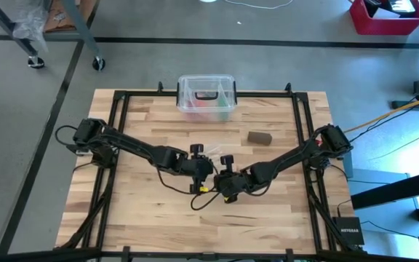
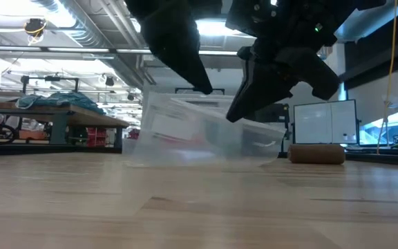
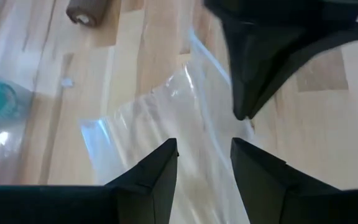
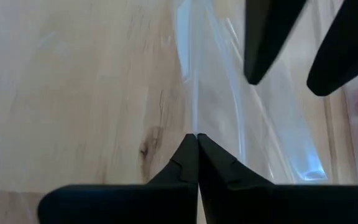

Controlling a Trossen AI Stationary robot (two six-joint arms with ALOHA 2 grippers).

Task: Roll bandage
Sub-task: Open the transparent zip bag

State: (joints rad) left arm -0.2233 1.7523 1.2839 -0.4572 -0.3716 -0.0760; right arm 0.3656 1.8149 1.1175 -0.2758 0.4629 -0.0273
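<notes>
Right wrist view showed my right gripper [image 4: 197, 138] pinching the clear plastic bag's [image 3: 160, 124] edge; my left gripper [image 3: 204, 155] stood spread. The rolled bandage [image 1: 260, 137] lay well apart on the surface [image 1: 144, 218]. Bagging it probably needed the mouth held wide.

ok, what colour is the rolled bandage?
Dark brown. The bandage shows best in the high view, lying on the table.

Around my wooden surface [image 1: 151, 211] lies grey concrete floor [image 1: 217, 62] with dark tape lines; a red bin [image 1: 388, 18] sits beyond the far right corner.
</notes>
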